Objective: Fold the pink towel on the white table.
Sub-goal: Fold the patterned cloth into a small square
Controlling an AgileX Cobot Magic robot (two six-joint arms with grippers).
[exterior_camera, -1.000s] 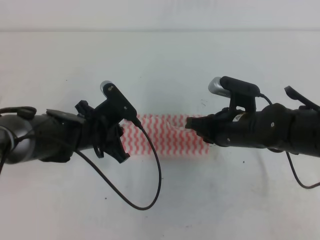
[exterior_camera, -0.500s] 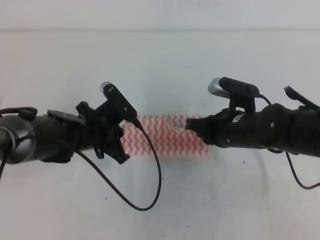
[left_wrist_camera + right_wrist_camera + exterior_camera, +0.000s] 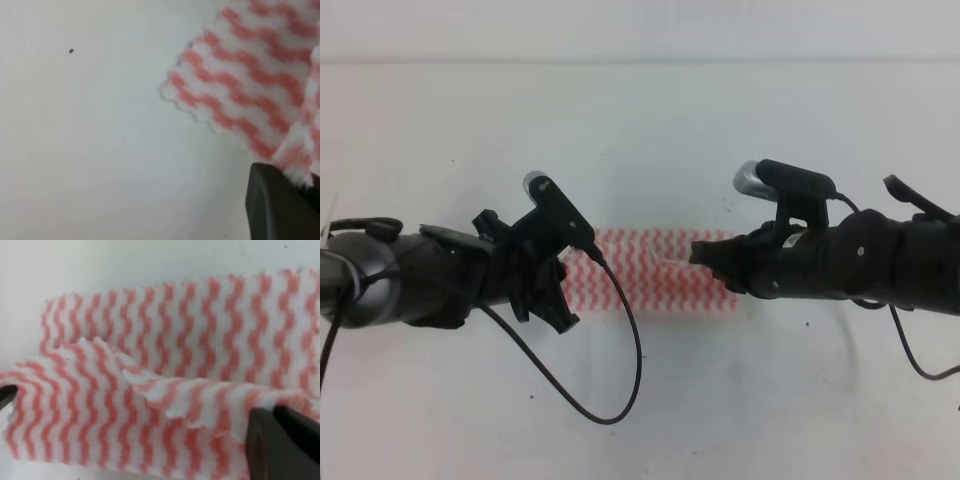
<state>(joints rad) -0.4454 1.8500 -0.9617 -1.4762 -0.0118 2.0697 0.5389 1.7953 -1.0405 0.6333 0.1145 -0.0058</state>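
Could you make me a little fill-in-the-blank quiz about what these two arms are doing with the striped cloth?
1. The pink towel has wavy pink and ____ stripes.
2. It lies on a ____ table.
3. In the high view, the towel sits ____ the left gripper and the right gripper.
4. In the right wrist view, one edge of the towel is ____ off the table.

Missing words: white; white; between; lifted
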